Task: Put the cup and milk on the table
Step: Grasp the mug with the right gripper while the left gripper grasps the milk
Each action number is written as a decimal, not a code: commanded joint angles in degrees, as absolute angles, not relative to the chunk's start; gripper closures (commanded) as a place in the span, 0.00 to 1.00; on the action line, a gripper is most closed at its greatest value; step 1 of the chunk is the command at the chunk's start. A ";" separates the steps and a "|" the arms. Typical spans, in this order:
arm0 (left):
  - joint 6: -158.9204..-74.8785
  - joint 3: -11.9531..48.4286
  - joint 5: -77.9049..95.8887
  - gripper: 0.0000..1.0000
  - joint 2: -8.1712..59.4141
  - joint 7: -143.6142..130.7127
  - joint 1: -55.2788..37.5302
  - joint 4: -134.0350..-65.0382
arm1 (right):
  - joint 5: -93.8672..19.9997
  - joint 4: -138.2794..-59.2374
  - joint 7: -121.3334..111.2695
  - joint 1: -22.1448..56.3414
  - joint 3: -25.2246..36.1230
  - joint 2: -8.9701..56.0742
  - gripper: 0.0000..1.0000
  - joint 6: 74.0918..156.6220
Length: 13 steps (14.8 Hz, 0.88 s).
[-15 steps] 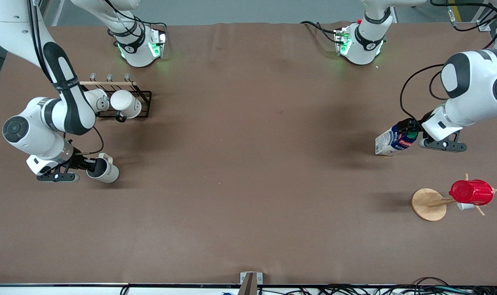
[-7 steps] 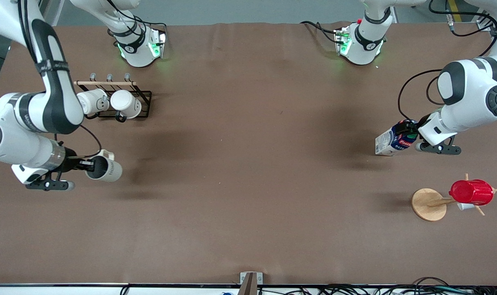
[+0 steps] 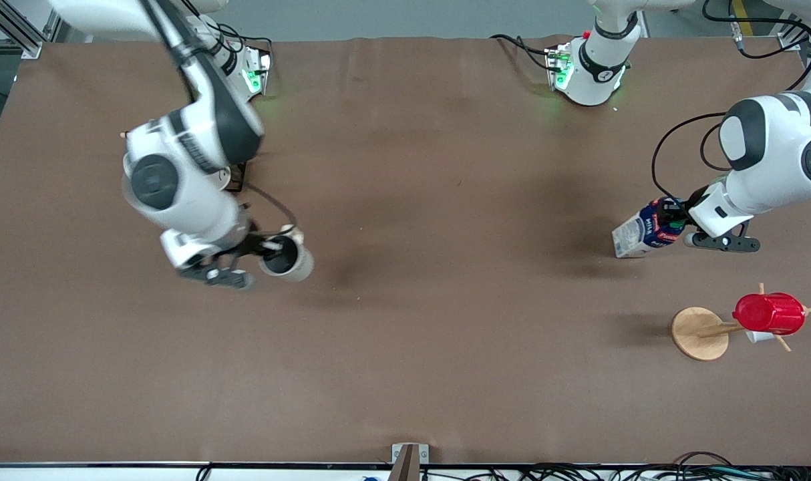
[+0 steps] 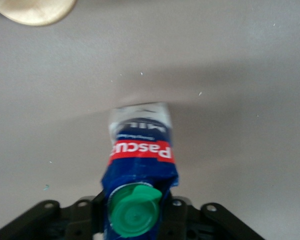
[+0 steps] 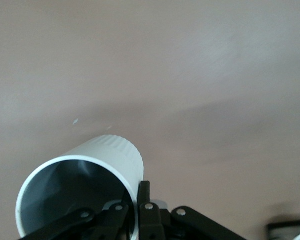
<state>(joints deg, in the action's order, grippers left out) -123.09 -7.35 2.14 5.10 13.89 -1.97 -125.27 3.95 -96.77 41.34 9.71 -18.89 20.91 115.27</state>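
Observation:
My right gripper (image 3: 266, 246) is shut on the rim of the off-white cup (image 3: 286, 256) with a dark grey inside and holds it tilted in the air over the brown table (image 3: 419, 287). In the right wrist view one finger is inside the cup (image 5: 85, 187) and one outside. My left gripper (image 3: 676, 220) is closing on the top of the white and blue milk carton (image 3: 642, 232), which leans near the left arm's end of the table. The left wrist view shows the carton (image 4: 140, 160) with its green cap (image 4: 134, 212) and red label.
A round wooden stand (image 3: 698, 333) carries a red ribbed cup (image 3: 769, 312) near the left arm's end, nearer to the front camera than the carton. A black wire rack (image 3: 238, 175) is mostly hidden by the right arm.
My right arm has swung with the cup from the right arm's end of the table toward the middle, and now covers the rack. The left gripper and the carton have barely moved.

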 commanded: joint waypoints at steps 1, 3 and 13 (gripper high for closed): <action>-122.61 -7.12 2.46 0.81 1.51 14.07 -1.84 -125.33 | 7.12 -93.35 51.48 15.80 -20.65 27.75 1.00 119.68; -122.52 -6.42 2.46 0.82 0.27 13.97 -2.20 -124.81 | 7.64 -93.25 56.05 21.07 -20.57 31.18 1.00 125.66; -116.37 14.12 3.25 0.82 1.93 1.79 -2.20 -118.04 | 16.00 -90.88 66.80 28.21 -20.65 39.90 0.84 131.48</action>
